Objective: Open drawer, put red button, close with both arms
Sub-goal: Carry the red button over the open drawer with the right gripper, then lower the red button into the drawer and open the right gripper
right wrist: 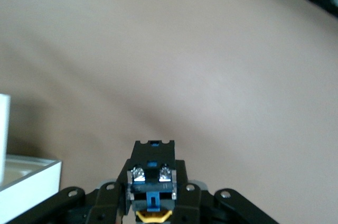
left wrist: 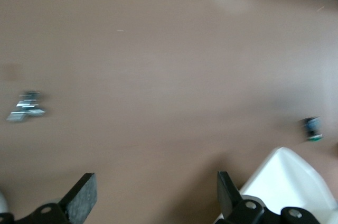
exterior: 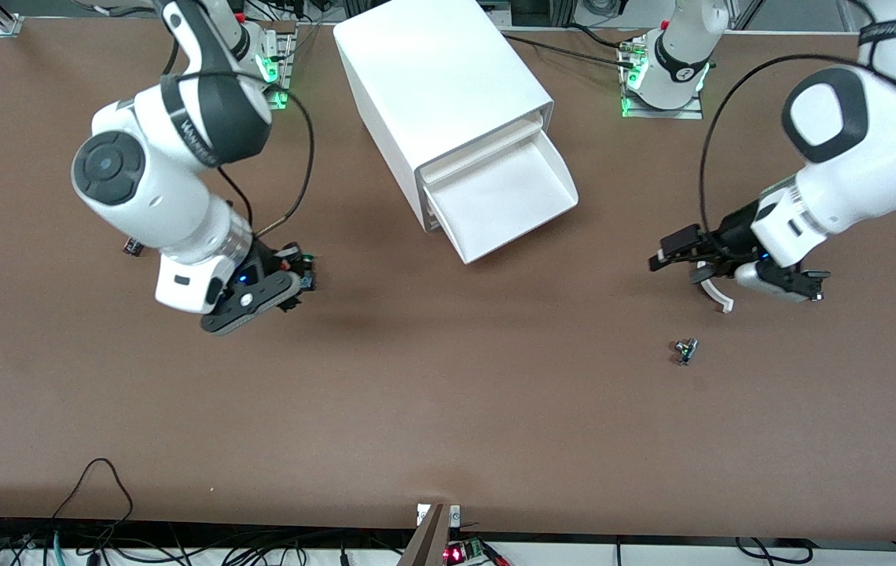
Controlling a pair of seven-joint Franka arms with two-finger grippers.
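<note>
The white cabinet (exterior: 440, 86) stands at the table's middle, near the robots' bases. Its lowest drawer (exterior: 507, 196) is pulled out and looks empty. My right gripper (exterior: 292, 277) is over the table toward the right arm's end, shut on the red button (exterior: 284, 268). In the right wrist view the button's black body with blue-and-yellow end (right wrist: 153, 174) sits between the fingers of the right gripper (right wrist: 153, 195). My left gripper (exterior: 664, 253) is open and empty, high over the table toward the left arm's end. The left wrist view shows only bare table between the fingers of the left gripper (left wrist: 153, 192).
A green-capped button (exterior: 307, 257) lies beside the right gripper and shows in the left wrist view (left wrist: 312, 129). A small metal part (exterior: 684, 350) lies nearer the front camera than the left gripper. A small dark item (exterior: 132, 247) lies by the right arm.
</note>
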